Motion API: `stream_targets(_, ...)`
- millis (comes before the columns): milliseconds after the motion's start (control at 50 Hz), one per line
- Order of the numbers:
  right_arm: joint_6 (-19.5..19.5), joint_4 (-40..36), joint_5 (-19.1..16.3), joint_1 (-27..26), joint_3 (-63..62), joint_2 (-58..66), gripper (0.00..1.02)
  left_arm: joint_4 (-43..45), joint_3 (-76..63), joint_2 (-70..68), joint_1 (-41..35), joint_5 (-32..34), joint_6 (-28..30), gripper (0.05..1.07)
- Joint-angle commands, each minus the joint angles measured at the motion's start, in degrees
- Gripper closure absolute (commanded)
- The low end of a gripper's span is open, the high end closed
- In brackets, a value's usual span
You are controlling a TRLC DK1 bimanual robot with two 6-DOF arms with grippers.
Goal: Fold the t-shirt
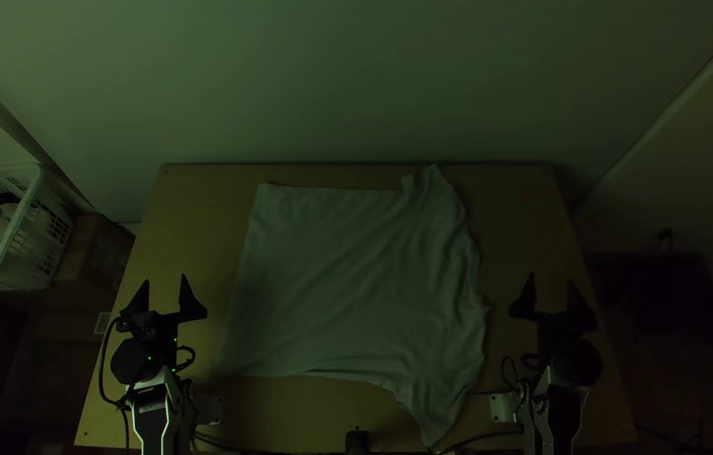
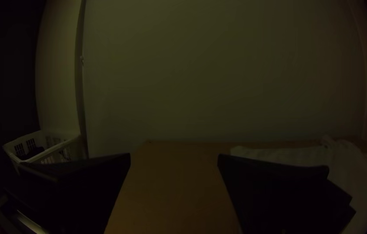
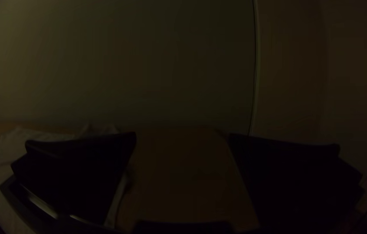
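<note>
Fingers of the left gripper (image 1: 165, 282): wide apart, tips pointing toward the far side, tabletop seen between them in the left wrist view. Fingers of the right gripper (image 1: 551, 280): likewise wide apart, tabletop between. Neither pair clamped on cloth; each stands off to its own side of the t-shirt (image 1: 348, 278).

T-shirt: pale, spread over the middle of the light wooden table (image 1: 517, 202), with shallow creases. Left edge fairly straight; right edge wavy. One point reaches the far table edge, another runs down to the near edge. Number of layers: cannot tell.

Surface, near edge: small black object (image 1: 357, 441) at centre; dark cables by both arm bases.

Room: dim. Plain wall (image 1: 356, 84) behind the table. To the left, a white slatted basket (image 1: 26, 246) holding dark and pale fabric, a brown box (image 1: 93, 248) beside it.
</note>
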Motion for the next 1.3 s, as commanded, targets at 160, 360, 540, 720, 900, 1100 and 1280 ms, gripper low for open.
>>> stream_targets(160, 1.39, 8.5, 0.3, 0.62, 2.79, -0.21, 0.04, 0.9, 3.98, -0.08, -0.41, -0.03, 1.04, 0.1)
stream_targets(360, 1.75, 12.02, 0.39, 2.64, 8.24, 5.68, 0.04, 3.44, 7.85, 0.54, -1.56, 0.06, 0.95, 0.1)
stream_targets(540, 1.75, 14.92, 0.39, 2.81, 16.15, 16.93, 0.04, 5.55, 14.62, 9.59, -3.14, 0.06, 0.69, 0.1)
stream_targets(720, 1.75, 16.24, 0.39, 2.81, 24.67, 27.92, 0.04, 6.96, 22.88, 21.54, -4.9, 0.06, 0.16, 0.1)
stream_targets(900, 1.75, 16.24, 0.39, 2.73, 32.76, 37.94, 0.04, 7.31, 31.75, 32.62, -7.8, -0.03, 0.25, 0.1)
stream_targets(1100, 2.27, 16.24, 0.39, 3.08, 40.32, 47.34, 0.04, 6.43, 40.54, 43.17, -11.58, -0.03, 0.25, 0.1)
stream_targets(1280, 2.62, 15.71, 1.53, 5.72, 46.56, 54.99, 0.04, 4.15, 48.01, 51.95, -14.3, -0.03, 0.25, 0.1)
